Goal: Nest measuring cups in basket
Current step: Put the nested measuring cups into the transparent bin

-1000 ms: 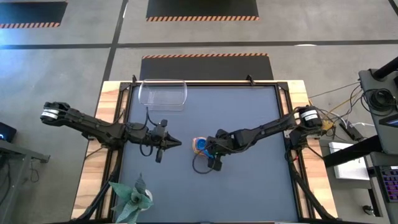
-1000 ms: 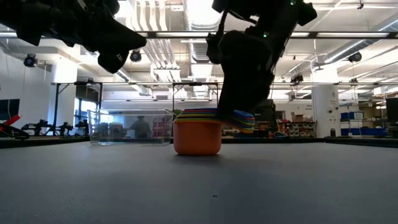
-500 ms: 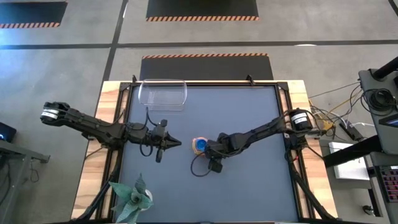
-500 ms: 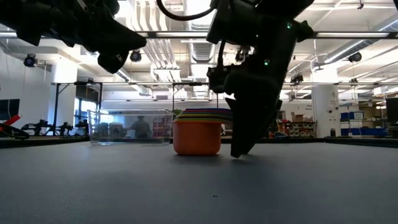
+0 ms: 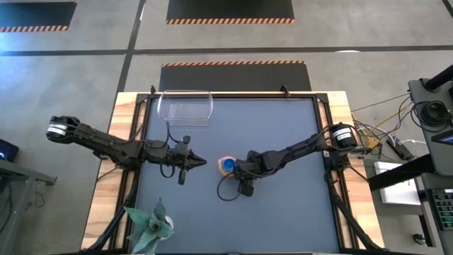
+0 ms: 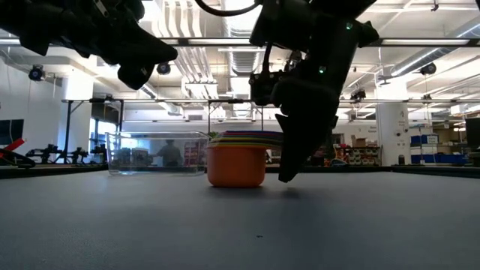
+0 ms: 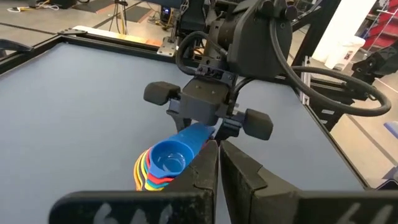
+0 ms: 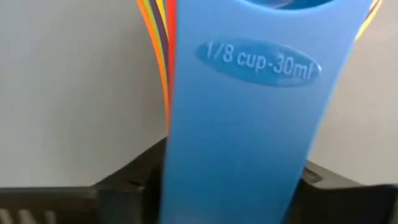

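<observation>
The measuring cups (image 5: 226, 165) stand nested in one stack in the middle of the table. An orange cup (image 6: 236, 166) is at the bottom and a blue cup (image 7: 166, 157) on top. Their handles fan out toward the table's right. My right gripper (image 5: 238, 168) is down at those handles, closing around them. My left gripper (image 5: 202, 163) hovers shut just left of the stack and touches nothing. The clear basket (image 5: 185, 106) rests on the table at the far left with nothing in it. My right gripper has the stacked handles between its two fingers, with the blue top handle (image 8: 249, 124) filling the gap between them. The fingers (image 7: 214, 127) come slanting down from the table's right and lie along the handles. The stack stands upright with its orange base on the table.
A green leafy ornament (image 5: 148, 227) sits at the near left corner. Black frame rails (image 5: 233, 95) run along the table's edges. The dark mat (image 5: 283, 205) stretches bare between the stack and the near and right edges.
My right gripper has come down from over the stack's handles until its fingertips are near the table, just right of the cups, and its arm has flattened out. The stack has stayed on the table. My left arm has kept still.
</observation>
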Robot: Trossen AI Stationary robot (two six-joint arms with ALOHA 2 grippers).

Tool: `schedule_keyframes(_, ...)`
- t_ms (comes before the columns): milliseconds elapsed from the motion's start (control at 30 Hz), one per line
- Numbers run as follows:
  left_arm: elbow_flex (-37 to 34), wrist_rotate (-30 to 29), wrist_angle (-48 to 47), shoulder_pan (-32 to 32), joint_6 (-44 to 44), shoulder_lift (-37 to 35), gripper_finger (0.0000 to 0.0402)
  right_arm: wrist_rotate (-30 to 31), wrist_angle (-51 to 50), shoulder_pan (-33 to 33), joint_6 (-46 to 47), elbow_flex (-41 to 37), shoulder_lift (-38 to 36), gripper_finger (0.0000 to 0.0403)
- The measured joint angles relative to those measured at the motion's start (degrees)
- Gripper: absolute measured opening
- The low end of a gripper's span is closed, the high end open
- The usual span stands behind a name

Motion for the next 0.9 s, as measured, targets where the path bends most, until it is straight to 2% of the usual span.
schedule_keyframes(200, 0.0, 0.0, 0.04, 0.0, 0.0, 0.01, 0.0, 0.23, -0.01, -0.02, -1.99, 0.0, -0.04, 0.0108)
schedule_keyframes(700, 0.0, -0.04, 0.02, 0.0, 0.02, -0.28, 0.0, 0.16, -0.07, -2.06, -4.78, 0.0, -1.8, 0.0108)
schedule_keyframes(900, 0.26, -0.02, -0.03, -0.31, 0.02, -4.24, 0.0, 0.24, 1.51, -5.22, -7.28, 0.4, -5.37, 0.0108)
